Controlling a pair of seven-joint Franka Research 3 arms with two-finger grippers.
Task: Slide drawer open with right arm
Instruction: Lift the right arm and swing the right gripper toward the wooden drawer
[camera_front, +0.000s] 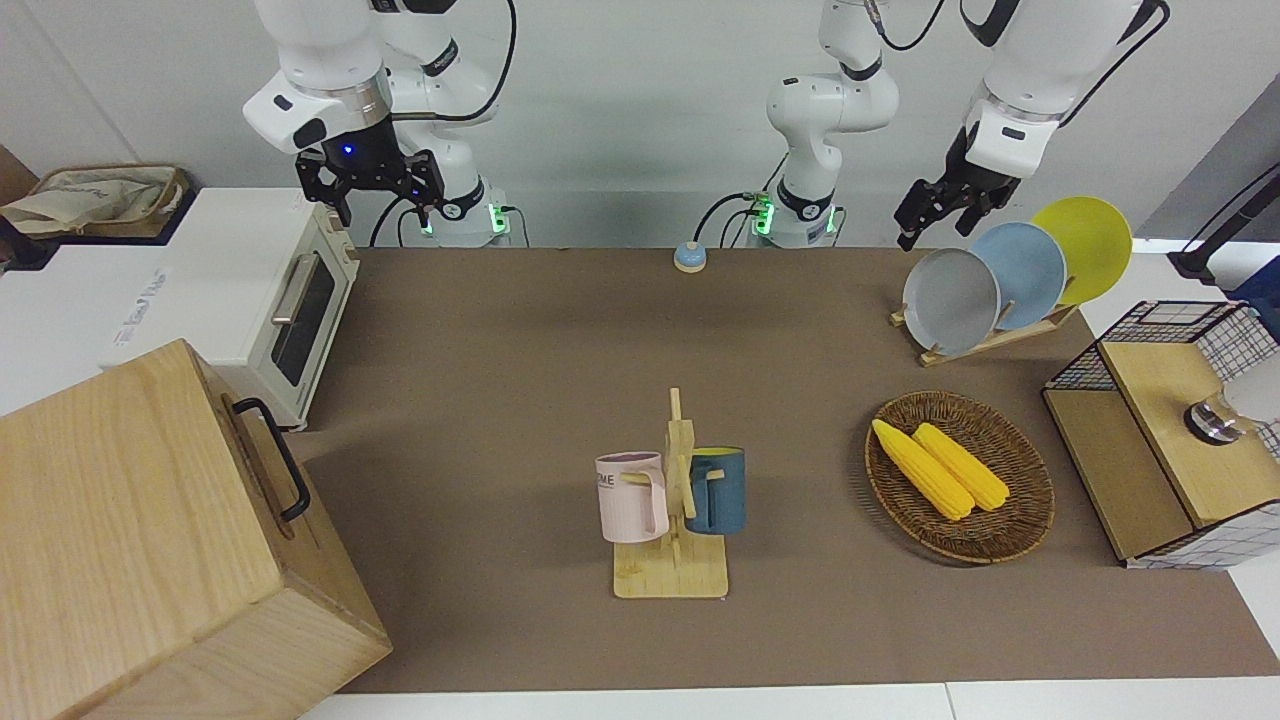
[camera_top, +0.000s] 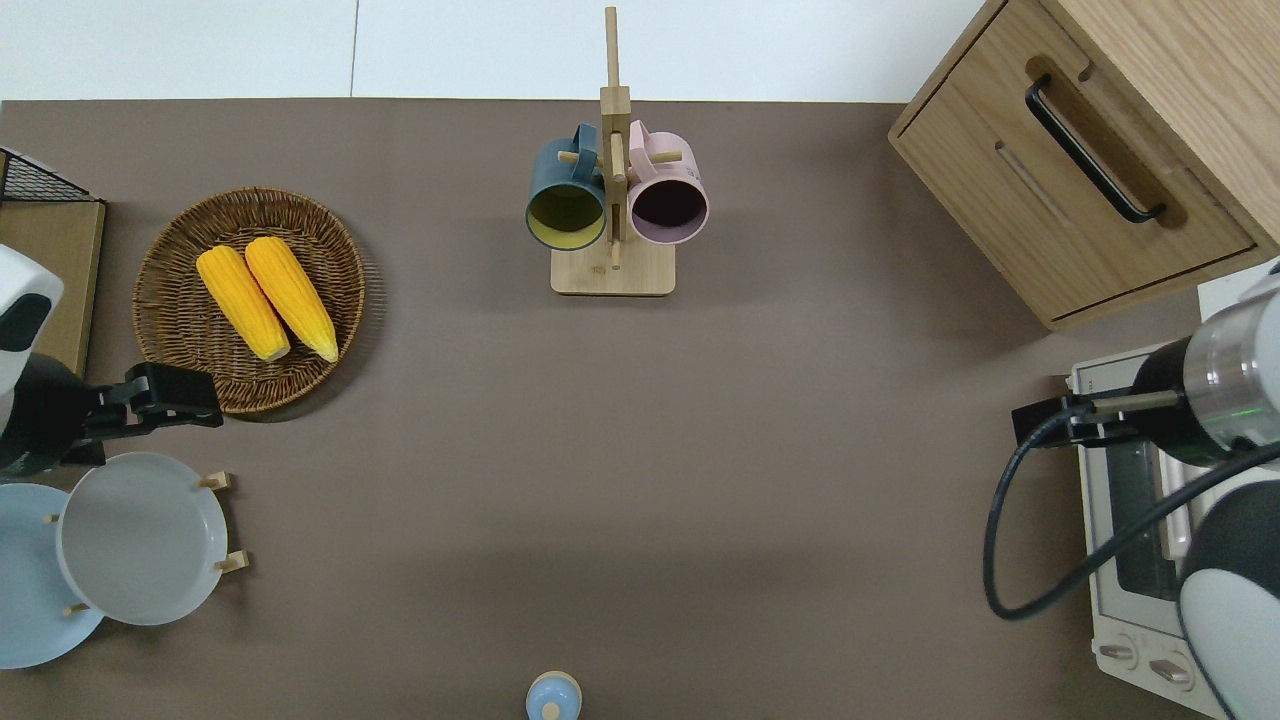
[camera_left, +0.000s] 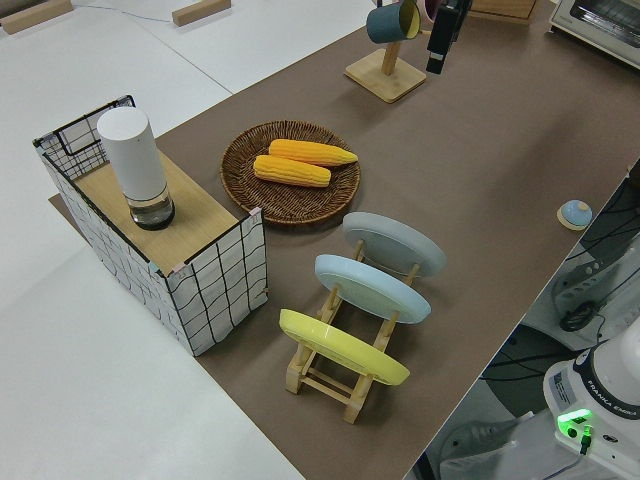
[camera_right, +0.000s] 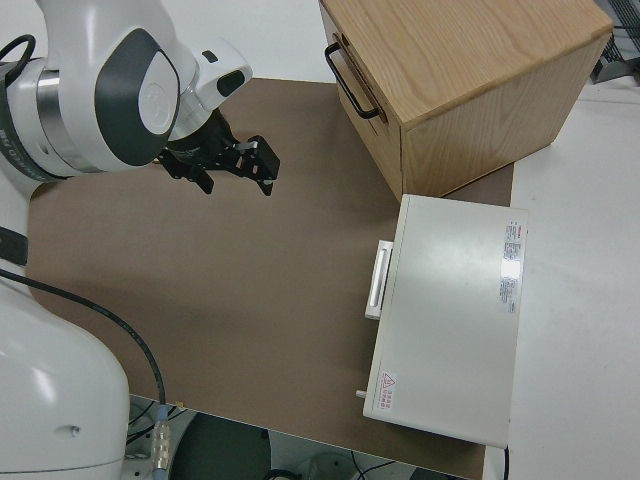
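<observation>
1. Pale wood cabinet (camera_front: 150, 540) sits at the right arm's end of the brown surface (camera_front: 560, 380); its drawer (camera_top: 1060, 215) is shut, black bar handle (camera_top: 1092, 150) untouched.
2. Right gripper (camera_front: 372, 195) hangs in the air over the toaster oven (camera_front: 250, 300) edge, fingers (camera_right: 265, 165) spread apart and grasping nothing.
3. Left arm is parked; whether its fingers are released or clenched cannot be told.

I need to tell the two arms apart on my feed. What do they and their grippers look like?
Both arms are white and jointed, with black two-finger grippers. The right gripper has a small blue light at its wrist, a silver band above it and a black cable looping alongside. The left gripper shows no blue light.
</observation>
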